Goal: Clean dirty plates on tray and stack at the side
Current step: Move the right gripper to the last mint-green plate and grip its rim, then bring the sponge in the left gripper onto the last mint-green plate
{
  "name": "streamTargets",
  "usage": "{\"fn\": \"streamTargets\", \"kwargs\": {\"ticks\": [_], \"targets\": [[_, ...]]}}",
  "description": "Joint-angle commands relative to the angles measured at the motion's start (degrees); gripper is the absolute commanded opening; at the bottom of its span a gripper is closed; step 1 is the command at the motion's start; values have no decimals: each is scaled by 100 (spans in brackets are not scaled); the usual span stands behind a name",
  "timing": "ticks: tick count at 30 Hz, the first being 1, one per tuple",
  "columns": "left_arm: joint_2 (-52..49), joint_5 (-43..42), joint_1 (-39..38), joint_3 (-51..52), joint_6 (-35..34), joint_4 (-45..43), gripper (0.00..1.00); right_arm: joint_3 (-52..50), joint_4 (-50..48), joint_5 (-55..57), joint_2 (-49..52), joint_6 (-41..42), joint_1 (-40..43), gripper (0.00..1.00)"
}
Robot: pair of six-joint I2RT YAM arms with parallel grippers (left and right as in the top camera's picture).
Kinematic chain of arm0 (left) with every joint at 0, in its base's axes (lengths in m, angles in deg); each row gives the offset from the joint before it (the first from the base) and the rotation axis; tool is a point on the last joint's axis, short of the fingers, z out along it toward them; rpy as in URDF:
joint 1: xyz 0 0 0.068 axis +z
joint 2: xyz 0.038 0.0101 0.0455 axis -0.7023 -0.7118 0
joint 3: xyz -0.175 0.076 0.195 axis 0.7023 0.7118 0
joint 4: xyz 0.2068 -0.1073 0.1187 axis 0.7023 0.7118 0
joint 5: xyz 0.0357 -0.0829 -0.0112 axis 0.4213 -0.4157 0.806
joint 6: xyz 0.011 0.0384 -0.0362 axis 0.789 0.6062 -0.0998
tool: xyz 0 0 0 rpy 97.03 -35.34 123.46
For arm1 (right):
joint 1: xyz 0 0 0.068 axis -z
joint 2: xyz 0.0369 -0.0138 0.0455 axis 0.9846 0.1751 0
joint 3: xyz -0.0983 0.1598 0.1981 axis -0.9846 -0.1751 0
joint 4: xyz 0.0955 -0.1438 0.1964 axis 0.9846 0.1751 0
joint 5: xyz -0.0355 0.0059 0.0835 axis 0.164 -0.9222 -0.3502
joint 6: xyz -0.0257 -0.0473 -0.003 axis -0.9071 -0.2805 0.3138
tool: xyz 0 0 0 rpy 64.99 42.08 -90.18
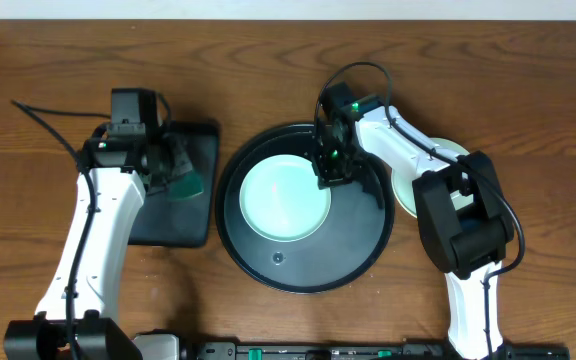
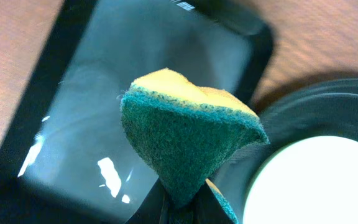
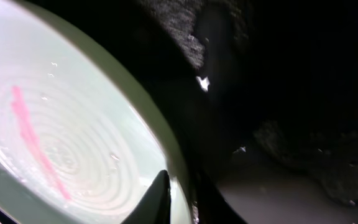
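- Your round tray (image 1: 308, 262) sits mid-table with one mint-green plate (image 1: 278, 200) lying flat in it, set toward the upper left of the tray floor; the rest of the floor shows bare black.
- On that plate the right wrist view shows you a pink streak (image 3: 33, 140) across fine concentric rings, with small wet-looking specks around it.
- Your right gripper (image 1: 330, 178) is at the plate's right edge, its claw narrowed onto the rim with one finger inside and one outside.
- Your left gripper (image 2: 182, 208) is pinched on the lower corner of a sponge (image 2: 188, 137): coarse dark-green scouring face toward the camera, yellow foam behind, bent into a cone.
- The sponge hangs above the rectangular tray (image 1: 173, 225), a glossy black one with rounded corners and nothing lying in it that you can see.
- Just right of the round tray a pale plate (image 1: 405, 192) lies on the table (image 1: 548, 100), mostly under your right arm; you cannot tell how many are stacked there.
- The two trays stand close, with a thin strip of wood between them.
- The round tray has a low raised rim, and a wide dark crescent of floor lies open below and right of the plate.
- Bare wood runs along the far edge and the right side of the table.
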Motion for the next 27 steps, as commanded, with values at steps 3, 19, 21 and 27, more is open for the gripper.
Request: {"fn": "streamTargets", "kwargs": {"ticks": [3,19,21,27], "targets": [[-15,-376,-684,-402,-9,-151,7,-306,-529,-186,-15,407,-37,17],[-1786,-345,-2162,-398,-1458,-632,8,-632,-911,-79,-15,704,-61,15],[-1963,-221,-2282,-396,-1718,-629,8,-634,-914,-76,-15,704,-61,15],[-2400,-122,-2640,-396,-1836,-560,8,-634,-907,-33,-15,702,-59,15]]}}
